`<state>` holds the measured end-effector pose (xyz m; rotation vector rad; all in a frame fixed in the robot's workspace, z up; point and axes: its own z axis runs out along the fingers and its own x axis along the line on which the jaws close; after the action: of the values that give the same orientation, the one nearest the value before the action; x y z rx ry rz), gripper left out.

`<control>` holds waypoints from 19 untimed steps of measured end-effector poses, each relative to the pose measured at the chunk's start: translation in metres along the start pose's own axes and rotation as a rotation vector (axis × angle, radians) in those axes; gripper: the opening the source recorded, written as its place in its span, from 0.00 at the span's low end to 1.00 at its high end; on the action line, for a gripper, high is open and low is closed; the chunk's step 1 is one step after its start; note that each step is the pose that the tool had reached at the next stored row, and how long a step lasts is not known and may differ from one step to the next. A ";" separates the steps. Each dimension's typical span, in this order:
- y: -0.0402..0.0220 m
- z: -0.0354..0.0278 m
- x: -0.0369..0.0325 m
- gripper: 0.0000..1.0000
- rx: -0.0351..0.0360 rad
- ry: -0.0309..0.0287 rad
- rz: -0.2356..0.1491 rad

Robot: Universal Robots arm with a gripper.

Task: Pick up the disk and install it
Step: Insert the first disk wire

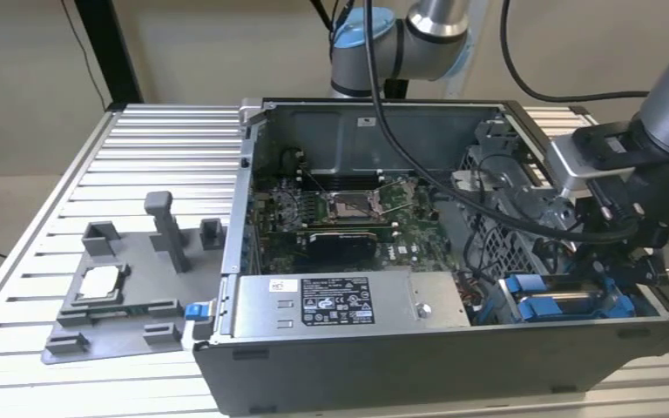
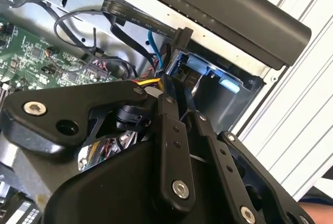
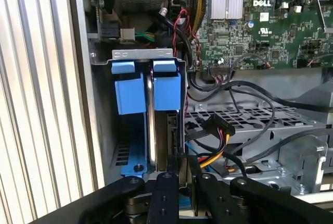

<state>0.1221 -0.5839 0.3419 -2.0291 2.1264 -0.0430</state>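
Note:
The disk stands in its blue carrier in the drive bay at the front corner of the open computer case, on the exterior view's right. Its blue tabs sit side by side at the bay's mouth. My gripper reaches down into the same bay at the disk's other end. The gripper has its fingers close together, with a sliver of blue showing between them. In the second wrist view the gripper points at the blue carrier under a black cable.
A grey fixture with upright posts lies on the slatted table at the exterior view's left, holding a small silver chip. Loose cables, a metal cage and the green motherboard crowd the bay. A power supply box sits beside it.

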 end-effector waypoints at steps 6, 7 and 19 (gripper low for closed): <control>0.0003 0.0016 0.0008 0.00 0.0059 -0.0004 -0.001; 0.0004 0.0017 0.0009 0.00 0.0068 -0.0004 -0.001; 0.0015 0.0021 0.0029 0.00 0.0084 -0.0009 -0.002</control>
<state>0.1208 -0.5864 0.3392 -2.0261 2.1202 -0.0512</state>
